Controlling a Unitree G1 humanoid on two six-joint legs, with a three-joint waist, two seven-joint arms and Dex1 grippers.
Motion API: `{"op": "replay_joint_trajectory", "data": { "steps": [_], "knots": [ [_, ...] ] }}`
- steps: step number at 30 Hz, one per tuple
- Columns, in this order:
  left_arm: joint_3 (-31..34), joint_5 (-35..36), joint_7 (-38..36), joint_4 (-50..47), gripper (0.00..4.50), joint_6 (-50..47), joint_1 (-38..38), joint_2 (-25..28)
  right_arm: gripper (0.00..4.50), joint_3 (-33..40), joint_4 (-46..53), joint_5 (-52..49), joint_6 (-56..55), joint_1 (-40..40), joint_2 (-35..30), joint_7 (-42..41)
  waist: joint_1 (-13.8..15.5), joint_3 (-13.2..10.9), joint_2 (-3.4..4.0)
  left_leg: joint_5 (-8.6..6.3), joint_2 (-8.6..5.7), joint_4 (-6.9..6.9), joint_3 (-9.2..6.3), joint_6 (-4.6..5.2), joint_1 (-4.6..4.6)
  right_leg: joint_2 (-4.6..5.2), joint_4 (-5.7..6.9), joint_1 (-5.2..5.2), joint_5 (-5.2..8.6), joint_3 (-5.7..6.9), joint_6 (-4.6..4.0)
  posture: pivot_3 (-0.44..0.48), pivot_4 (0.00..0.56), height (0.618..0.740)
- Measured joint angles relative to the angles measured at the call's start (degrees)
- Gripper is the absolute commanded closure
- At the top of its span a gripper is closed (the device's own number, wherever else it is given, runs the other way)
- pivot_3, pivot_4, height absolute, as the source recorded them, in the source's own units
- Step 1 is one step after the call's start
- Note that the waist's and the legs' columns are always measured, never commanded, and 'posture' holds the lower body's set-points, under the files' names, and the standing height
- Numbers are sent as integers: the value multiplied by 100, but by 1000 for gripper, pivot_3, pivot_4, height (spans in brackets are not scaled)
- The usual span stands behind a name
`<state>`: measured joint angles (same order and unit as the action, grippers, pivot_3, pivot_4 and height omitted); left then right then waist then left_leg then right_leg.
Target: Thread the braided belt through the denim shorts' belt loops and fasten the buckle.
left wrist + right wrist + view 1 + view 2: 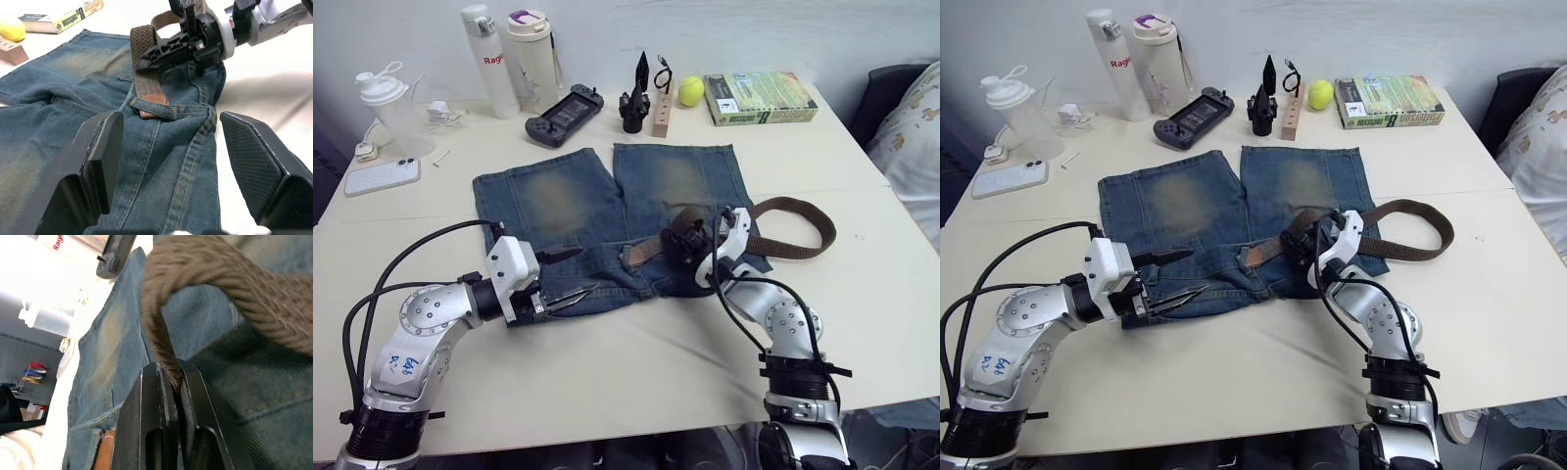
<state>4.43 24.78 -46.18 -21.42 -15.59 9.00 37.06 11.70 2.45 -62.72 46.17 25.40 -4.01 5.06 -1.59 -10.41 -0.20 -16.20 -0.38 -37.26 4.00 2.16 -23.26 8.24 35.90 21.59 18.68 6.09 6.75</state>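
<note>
2 grippers work at the near waistband of the denim shorts (607, 211), which lie flat on the surface (636, 362): the left gripper (570, 276) waits with fingers apart at the waistband's left half, likely to receive the tip. The right gripper (680, 245) is clamped on the braided belt (793, 230), feeding its leather tip under 1 belt loop (155, 108), while the slack curls off beyond the shorts' right edge.

Cream table (607, 372) carries denim shorts (597, 211), braided belt (803, 230) beside them, phone (382, 177), bottles (509, 59), game controller (564, 115), tennis ball (691, 91), book (761, 97).
</note>
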Motion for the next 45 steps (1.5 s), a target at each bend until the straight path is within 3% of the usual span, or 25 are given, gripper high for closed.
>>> {"op": "replay_joint_trajectory", "data": {
  "steps": [16, 28, 32, 37, 42, 45],
  "knots": [
    [0, -22, 23, -5, 1007, -1, 13, -8, 4500, -367, 1550, 820, -591, -849, 933, 807, 2, -2, 3, -1, -1, 4, -3, -5, 0, -21, 0, 2, 0, -18, 0, 0, 150, 723],
    [-57, -371, -149, 219, 1007, 366, -1, 37, 4500, -726, 985, 812, 87, -579, 923, 406, -8, -2, 4, 0, 1, 8, -2, -7, 2, -33, -1, 4, 1, -16, -3, 0, 150, 723],
    [-334, -1522, -201, 895, 1007, 1927, -16, 287, 4500, -680, 606, 797, 413, -245, 893, 221, -16, -2, 5, 0, 7, 14, -1, -12, 8, -41, 0, 5, 5, -13, -10, 0, 150, 723],
    [-550, -3004, 438, 1989, 1007, 4208, 285, 362, 4500, -594, 430, 790, 572, -96, 863, 88, -20, -1, 3, -2, 9, 16, 0, -13, 7, -6, 1, 7, 5, -11, -11, 0, 150, 723],
    [-564, -3948, 1288, 2709, 1007, 5760, 615, 302, 4500, -522, 422, 789, 667, -82, 867, 13, -23, -1, 3, -2, 8, 18, 1, -12, 7, 7, 9, 11, 5, 6, -11, 0, 150, 723],
    [-564, -4166, 1515, 2894, 1007, 6067, 665, 300, 4500, -514, 422, 791, 674, -82, 872, 6, -25, -1, 3, -2, 7, 18, 5, -12, 8, 8, 9, 11, 5, 14, -11, 0, 150, 723]
  ]
}}
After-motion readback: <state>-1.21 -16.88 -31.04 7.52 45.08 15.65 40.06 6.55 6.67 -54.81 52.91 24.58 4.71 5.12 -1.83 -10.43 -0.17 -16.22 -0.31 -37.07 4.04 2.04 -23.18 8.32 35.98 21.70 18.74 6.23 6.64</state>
